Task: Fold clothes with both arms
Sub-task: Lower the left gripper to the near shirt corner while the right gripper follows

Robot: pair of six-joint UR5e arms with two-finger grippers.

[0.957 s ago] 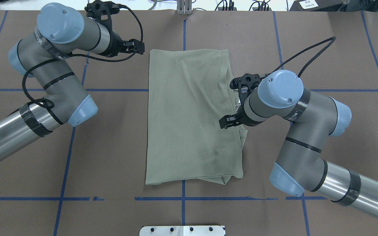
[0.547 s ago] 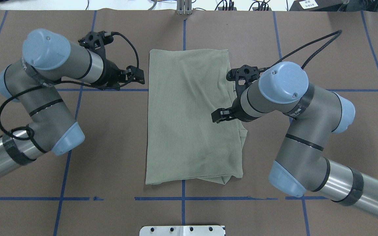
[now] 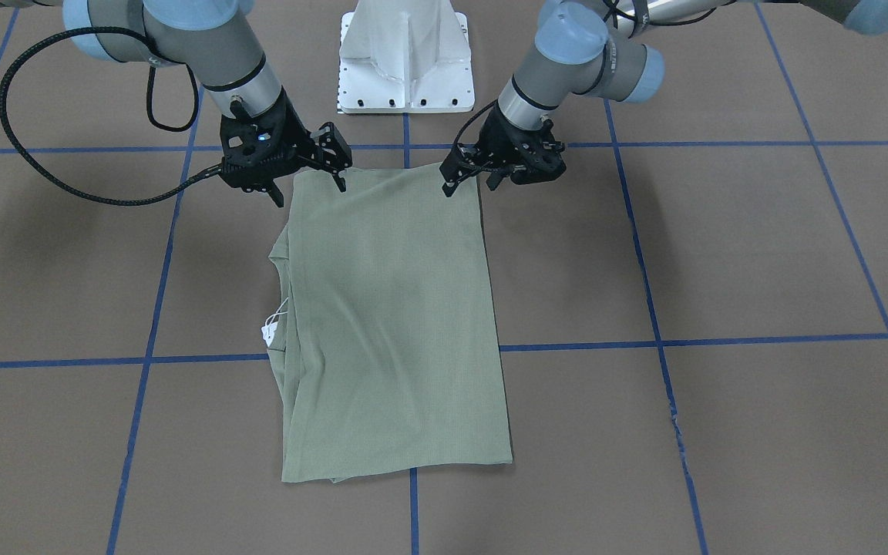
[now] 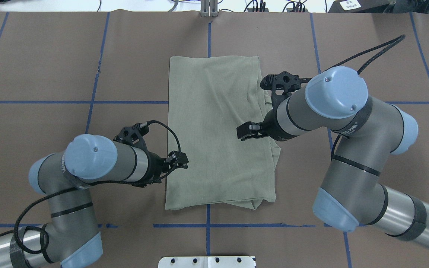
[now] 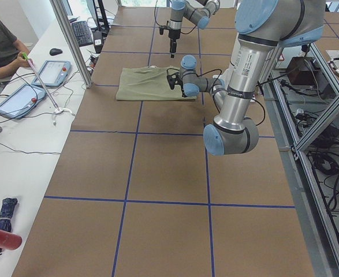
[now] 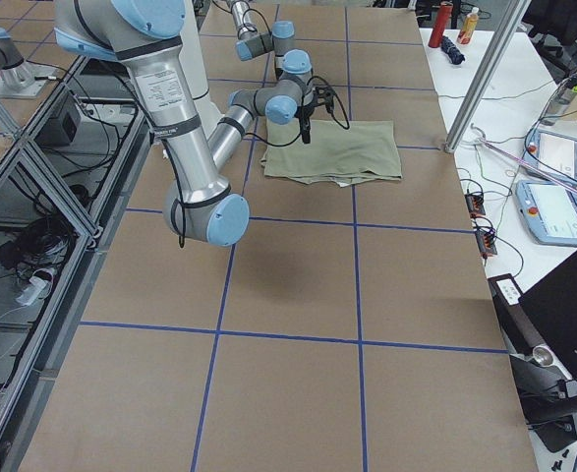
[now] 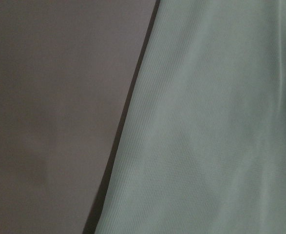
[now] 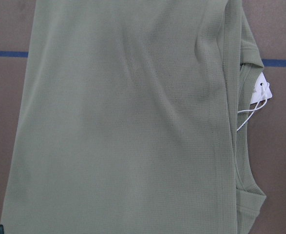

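Shirt [image 3: 398,324] lies under downturned left gripper [image 3: 469,185] and right gripper [image 3: 307,191].

table [image 4: 32,56]: brown | tape grid [image 4: 125,102]: blue | side bench [image 5: 25,184]: white | post [image 5: 72,40]: metal
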